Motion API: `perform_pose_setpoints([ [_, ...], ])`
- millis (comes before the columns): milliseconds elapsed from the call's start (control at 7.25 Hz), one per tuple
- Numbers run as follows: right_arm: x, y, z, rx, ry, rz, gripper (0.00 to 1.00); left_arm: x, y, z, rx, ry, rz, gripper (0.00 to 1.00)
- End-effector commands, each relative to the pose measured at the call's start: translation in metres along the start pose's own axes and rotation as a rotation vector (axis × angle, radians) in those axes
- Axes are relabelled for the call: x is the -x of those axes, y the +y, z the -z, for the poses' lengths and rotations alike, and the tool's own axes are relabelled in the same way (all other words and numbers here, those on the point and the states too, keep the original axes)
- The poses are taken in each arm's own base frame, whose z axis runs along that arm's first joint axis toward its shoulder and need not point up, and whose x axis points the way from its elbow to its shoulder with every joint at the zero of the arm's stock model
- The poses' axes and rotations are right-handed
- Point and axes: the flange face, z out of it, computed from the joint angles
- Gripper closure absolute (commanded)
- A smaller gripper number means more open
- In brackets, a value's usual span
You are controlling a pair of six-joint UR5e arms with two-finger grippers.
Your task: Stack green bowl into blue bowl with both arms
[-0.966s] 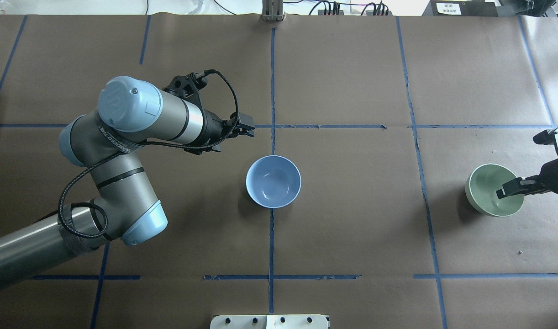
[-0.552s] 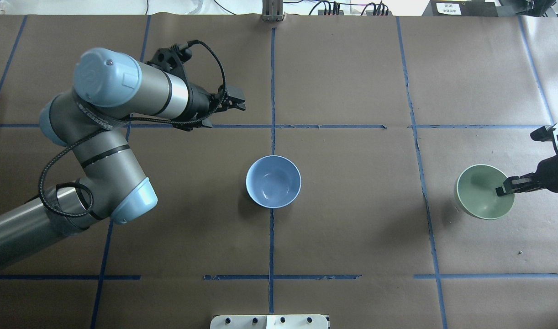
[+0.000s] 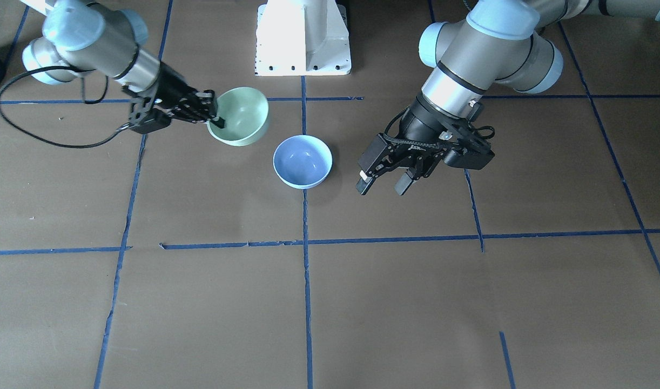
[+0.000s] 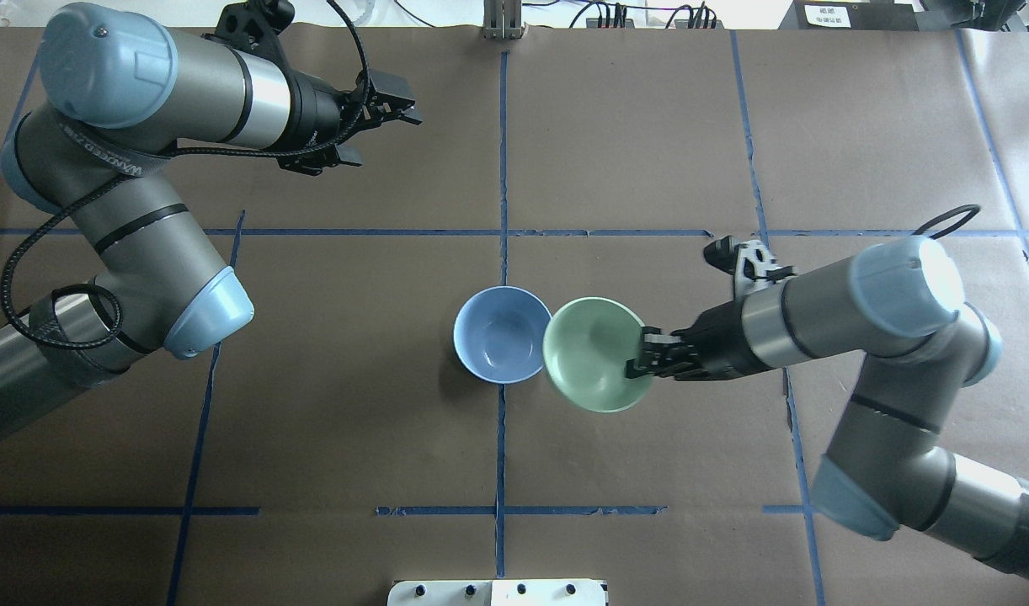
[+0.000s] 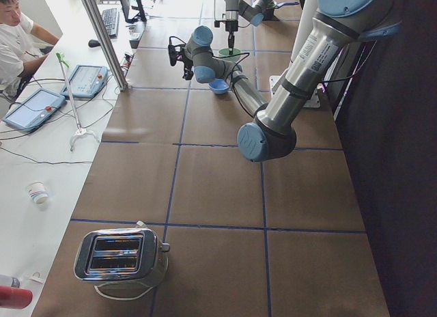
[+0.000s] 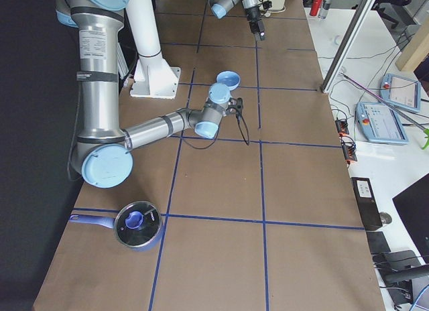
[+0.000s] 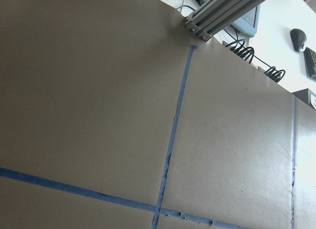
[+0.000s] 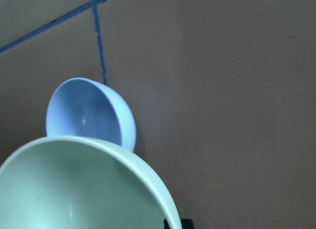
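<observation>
Gaping left hand (image 3: 382,189) shows frontally; wrist view shows table (image 7: 98,91).

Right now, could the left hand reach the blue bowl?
Probably yes: the open left hand has only bare table between it and the blue bowl; the green bowl is on its other side.

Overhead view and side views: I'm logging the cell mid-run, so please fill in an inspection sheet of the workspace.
Surface: brown paper-covered table with blue tape grid.
Job's things: pale mint-green bowl held by its rim beside the upright pale blue bowl, not yet inside it.
Clutter: chrome two-slot toaster at the left end; glass-lidded pot at the right end.
Grippers: black two-finger right gripper shut on the green bowl's rim; black two-finger left gripper open, empty.
Cables: black cable looped along each arm, clear of the bowls.
Surroundings: seated person at a white side bench with tablets.
</observation>
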Motion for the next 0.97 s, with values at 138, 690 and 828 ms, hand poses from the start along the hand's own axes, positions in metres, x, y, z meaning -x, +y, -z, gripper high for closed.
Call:
perform_pose_setpoints([
  [138, 0.076, 0.013, -0.055, -0.092, 0.100, -0.086, 1.00, 0.009, 0.000, -0.001, 0.000, -0.001, 0.010, 0.00],
  [690, 0.087, -0.004, -0.078, -0.162, 0.113, -0.146, 1.00, 0.008, 0.001, 0.001, 0.002, 0.001, 0.011, 0.00],
  [828, 0.085, -0.006, -0.079, -0.170, 0.114, -0.170, 1.00, 0.008, 0.002, 0.001, 0.003, 0.003, 0.014, 0.00],
])
